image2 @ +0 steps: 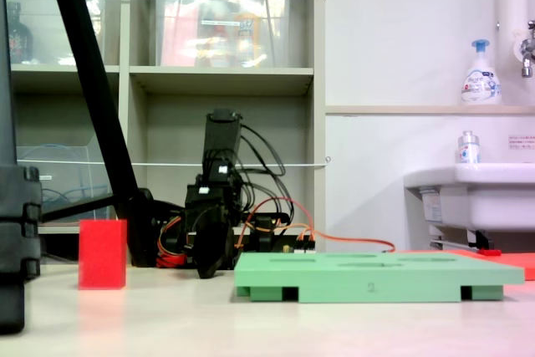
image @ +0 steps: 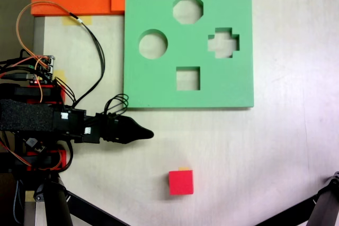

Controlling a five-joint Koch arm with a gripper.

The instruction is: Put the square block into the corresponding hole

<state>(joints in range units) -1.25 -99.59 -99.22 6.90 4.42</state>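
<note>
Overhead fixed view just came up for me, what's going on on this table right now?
The black gripper of the Koch arm holds nothing; whether it is open or shut cannot be told. It points toward the table's middle, between the flat green foam board and the small red foam cube. The cube sits alone on the white table, apart from the arm. The board's square cut-out is unfilled.

Pale table (image: 275, 157) carries green board (image: 159, 88), red cube (image: 181, 182).
</note>
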